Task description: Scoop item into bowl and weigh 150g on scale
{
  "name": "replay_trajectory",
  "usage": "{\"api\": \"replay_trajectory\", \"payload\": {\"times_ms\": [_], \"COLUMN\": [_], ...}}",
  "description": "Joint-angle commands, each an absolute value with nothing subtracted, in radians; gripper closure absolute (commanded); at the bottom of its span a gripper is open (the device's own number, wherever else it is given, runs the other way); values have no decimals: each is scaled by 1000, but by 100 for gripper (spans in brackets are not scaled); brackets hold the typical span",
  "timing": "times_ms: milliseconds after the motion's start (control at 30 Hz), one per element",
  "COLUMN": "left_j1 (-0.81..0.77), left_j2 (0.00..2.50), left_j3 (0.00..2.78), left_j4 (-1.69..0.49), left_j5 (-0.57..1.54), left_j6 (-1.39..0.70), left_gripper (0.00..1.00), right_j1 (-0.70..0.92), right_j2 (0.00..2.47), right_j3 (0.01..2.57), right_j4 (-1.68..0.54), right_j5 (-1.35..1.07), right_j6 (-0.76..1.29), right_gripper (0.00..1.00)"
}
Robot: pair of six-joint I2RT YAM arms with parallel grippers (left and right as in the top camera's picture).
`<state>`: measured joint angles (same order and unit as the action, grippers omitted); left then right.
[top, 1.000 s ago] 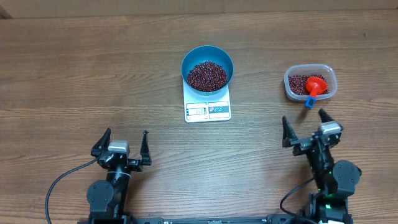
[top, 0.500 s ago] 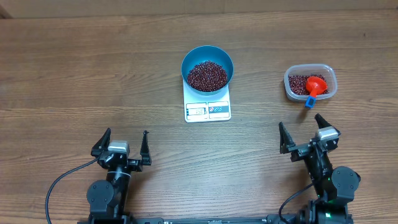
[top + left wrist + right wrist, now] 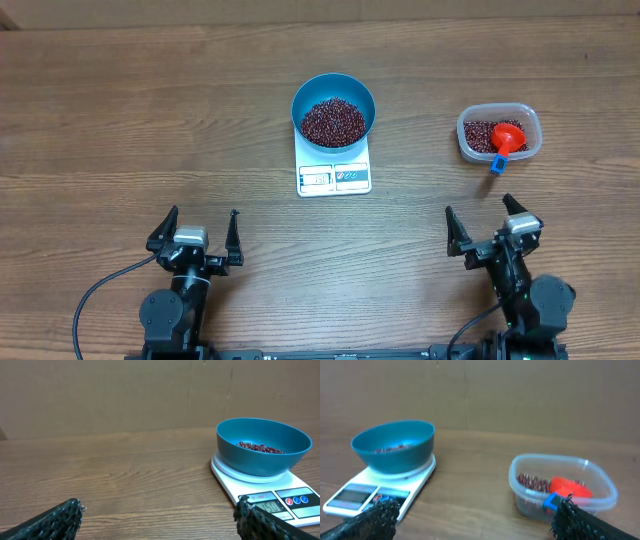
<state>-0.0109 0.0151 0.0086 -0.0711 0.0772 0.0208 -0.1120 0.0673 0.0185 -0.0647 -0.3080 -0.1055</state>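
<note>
Wooden table (image 3: pixel 100 120) holds everything. Left gripper (image 3: pixel 203 215) spread wide, empty. Beans (image 3: pixel 333 120) lie in the blue bowl (image 3: pixel 300 100) on the scale (image 3: pixel 334 178). They are loose and light and roll easily, so I would take the red scoop (image 3: pixel 507 138) in the clear tub (image 3: pixel 531 122) by its handle. Right gripper (image 3: pixel 478 207) also spread, empty.

Wide gap between scale (image 3: pixel 334 178) and tub (image 3: pixel 463 131); scoop handle (image 3: pixel 497 163) overhangs tub's near rim

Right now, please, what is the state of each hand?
Left hand: open, holding nothing.
Right hand: open, holding nothing.
</note>
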Motion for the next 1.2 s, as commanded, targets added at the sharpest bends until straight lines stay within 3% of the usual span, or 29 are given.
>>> {"api": "replay_trajectory", "payload": {"times_ms": [0,367,600,1167], "left_j1": [-4,-4,-4,-4], "left_j2": [4,4,4,4], "left_j3": [4,5,5,5], "left_j4": [-74,-74,-74,-74], "left_j5": [71,71,71,71], "left_j6": [4,4,4,4], "left_gripper": [0,1,0,0], "right_j1": [-96,-92,-92,-92], "right_j2": [1,2,2,2], "right_j3": [8,7,8,8], "right_j4": [-60,-64,-80,-78], "right_j5": [-267,-248,-81,-99], "right_j6": [-107,-91,94,25], "right_gripper": [0,0,0,0]}}
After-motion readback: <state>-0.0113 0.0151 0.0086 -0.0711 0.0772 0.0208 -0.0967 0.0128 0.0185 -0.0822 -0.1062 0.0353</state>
